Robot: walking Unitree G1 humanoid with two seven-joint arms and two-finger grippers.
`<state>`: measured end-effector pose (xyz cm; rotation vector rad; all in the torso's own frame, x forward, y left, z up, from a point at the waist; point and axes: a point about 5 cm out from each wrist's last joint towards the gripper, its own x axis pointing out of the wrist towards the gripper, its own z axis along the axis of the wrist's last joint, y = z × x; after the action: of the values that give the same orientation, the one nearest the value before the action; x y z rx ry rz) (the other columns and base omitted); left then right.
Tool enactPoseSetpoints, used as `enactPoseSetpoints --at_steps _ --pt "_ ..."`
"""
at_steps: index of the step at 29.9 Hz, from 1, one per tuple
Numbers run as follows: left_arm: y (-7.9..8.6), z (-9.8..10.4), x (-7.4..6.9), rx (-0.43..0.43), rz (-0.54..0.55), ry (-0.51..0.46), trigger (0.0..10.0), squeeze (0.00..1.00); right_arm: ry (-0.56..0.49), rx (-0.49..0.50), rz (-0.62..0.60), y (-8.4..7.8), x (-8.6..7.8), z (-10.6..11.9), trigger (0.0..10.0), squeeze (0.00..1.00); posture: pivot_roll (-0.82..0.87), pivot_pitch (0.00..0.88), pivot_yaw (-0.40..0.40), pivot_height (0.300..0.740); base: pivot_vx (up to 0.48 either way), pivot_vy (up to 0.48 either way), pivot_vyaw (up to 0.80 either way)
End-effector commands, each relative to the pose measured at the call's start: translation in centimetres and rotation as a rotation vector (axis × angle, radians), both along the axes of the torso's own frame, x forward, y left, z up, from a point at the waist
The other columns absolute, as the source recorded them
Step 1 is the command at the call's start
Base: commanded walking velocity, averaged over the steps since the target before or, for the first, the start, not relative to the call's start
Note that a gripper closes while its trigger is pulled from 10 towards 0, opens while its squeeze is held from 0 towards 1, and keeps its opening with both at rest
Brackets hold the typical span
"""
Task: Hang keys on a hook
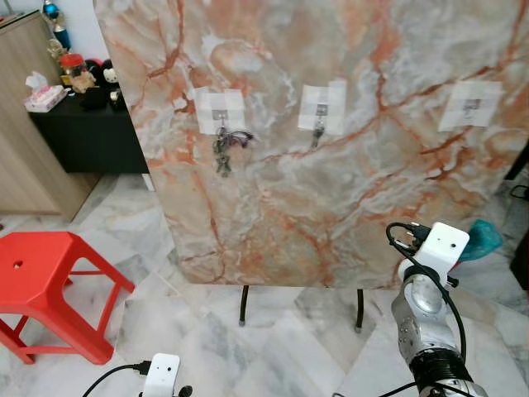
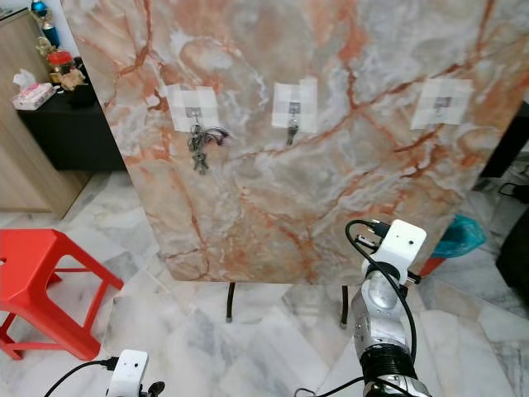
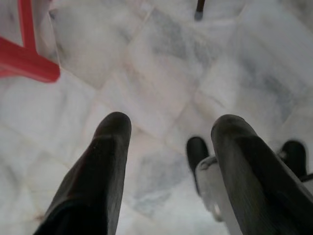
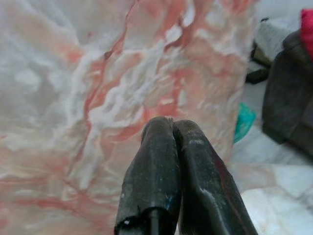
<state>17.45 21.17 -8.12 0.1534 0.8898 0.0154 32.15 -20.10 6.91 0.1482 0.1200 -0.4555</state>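
- Already, 1 bunch of keys (image 1: 223,149) hung on the leftmost hook (image 1: 220,113), upper left of the frame; 3 hooks in all.
- Likely light, jangly and slippery; best taken by the ring.
- Right hand (image 4: 168,142) was pressed together, empty; left hand (image 3: 168,147) spread apart over the floor (image 3: 161,73).

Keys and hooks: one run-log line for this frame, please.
keys: hanging on left hook | middle hook: small key | right hook: bare | right gripper: shut, raised toward marble board | left gripper: open, low
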Motion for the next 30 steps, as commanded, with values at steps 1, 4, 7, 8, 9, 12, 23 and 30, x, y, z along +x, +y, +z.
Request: enactPoseSetpoints --at_steps 1,4,7,8,9,12,23,30 --pt "-0.59 0.07 0.35 -0.012 -0.014 -0.01 10.0 0.0 -0.009 -0.018 -0.031 -1.21 -0.14 0.33 10.0 0.0 -0.02 0.0 -0.003 0.74 0.262 0.0 0.0" --pt "-0.57 0.05 0.3 -0.012 -0.013 -0.009 10.0 0.0 -0.01 -0.016 -0.028 -1.13 -0.07 0.35 10.0 0.0 -0.02 0.0 0.0 0.74 0.262 0.0 0.0" --pt "-0.53 0.03 0.24 -0.011 -0.014 -0.007 10.0 0.0 -0.011 -0.016 -0.029 -1.11 -0.05 0.38 10.0 0.0 -0.03 0.0 0.001 0.74 0.265 0.0 0.0" --pt "-0.51 0.02 0.23 -0.011 -0.014 -0.007 10.0 0.0 -0.011 -0.016 -0.029 -1.09 -0.05 0.39 10.0 0.0 -0.03 0.0 0.001 0.74 0.262 0.0 0.0" --pt "-0.49 0.02 0.22 -0.011 -0.014 -0.006 10.0 0.0 -0.011 -0.016 -0.029 -1.08 -0.05 0.39 10.0 0.0 -0.03 0.0 0.001 0.74 0.262 0.0 0.0" --pt "-0.51 0.03 0.25 -0.011 -0.013 -0.009 10.0 0.0 -0.006 -0.017 -0.029 -1.13 -0.18 0.23 10.0 0.0 -0.03 0.0 0.0 0.74 0.17 0.0 0.0" --pt "-0.4 -0.04 0.08 -0.006 -0.01 -0.001 10.0 0.0 -0.009 -0.024 -0.044 -1.55 -0.16 0.41 10.0 0.0 -0.03 0.0 -0.001 0.74 0.022 0.0 0.0" --pt "-0.34 -0.09 -0.03 -0.007 -0.005 0.003 10.0 0.0 -0.023 -0.031 -0.055 -1.91 0.05 0.87 10.0 0.0 -0.03 0.0 0.003 0.74 0.0 0.0 0.0"
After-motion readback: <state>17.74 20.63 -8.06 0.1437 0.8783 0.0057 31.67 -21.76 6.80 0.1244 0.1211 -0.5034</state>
